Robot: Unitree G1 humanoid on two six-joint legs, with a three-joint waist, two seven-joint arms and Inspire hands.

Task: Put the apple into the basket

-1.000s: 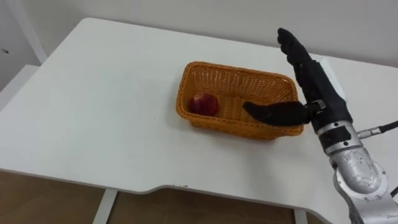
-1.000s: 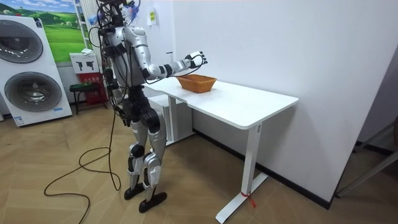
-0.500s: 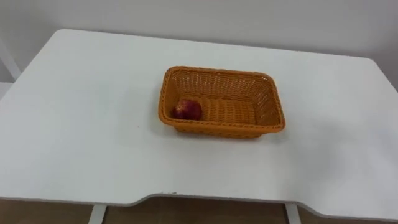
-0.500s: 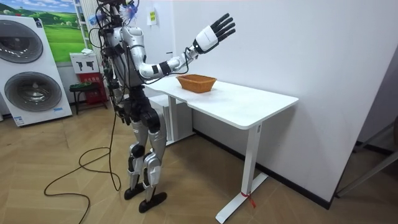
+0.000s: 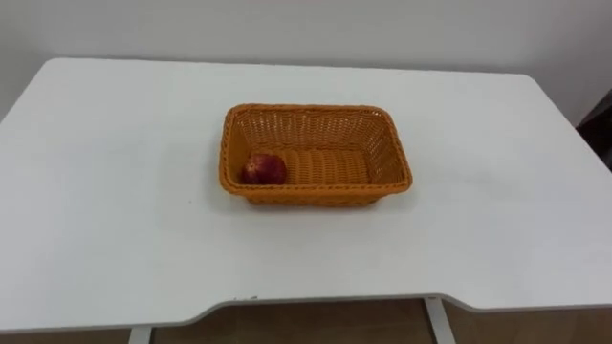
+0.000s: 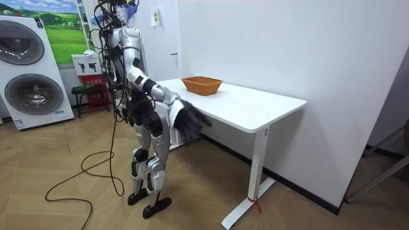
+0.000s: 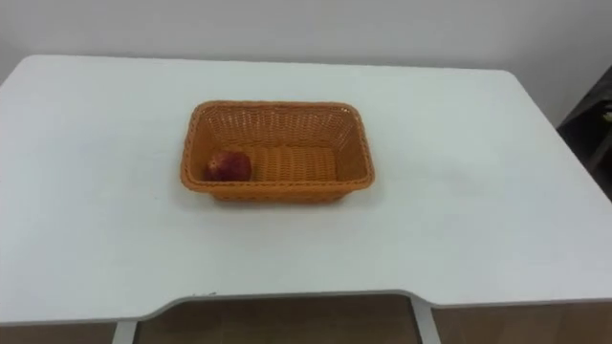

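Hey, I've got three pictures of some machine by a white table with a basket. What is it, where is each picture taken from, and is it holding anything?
It is a humanoid robot: it stands on two legs and has two arms ending in hands. Two pictures come from the camera eyes in its head, looking down at the white table; they show one scene from slightly different spots. The third comes from a camera standing in the room and shows the robot at the table's long side. On the table sits an orange wicker basket, and a red apple lies inside, at its left end. The right hand hangs low by the table's edge, too blurred to read; the apple, at least, is in the basket, not held.
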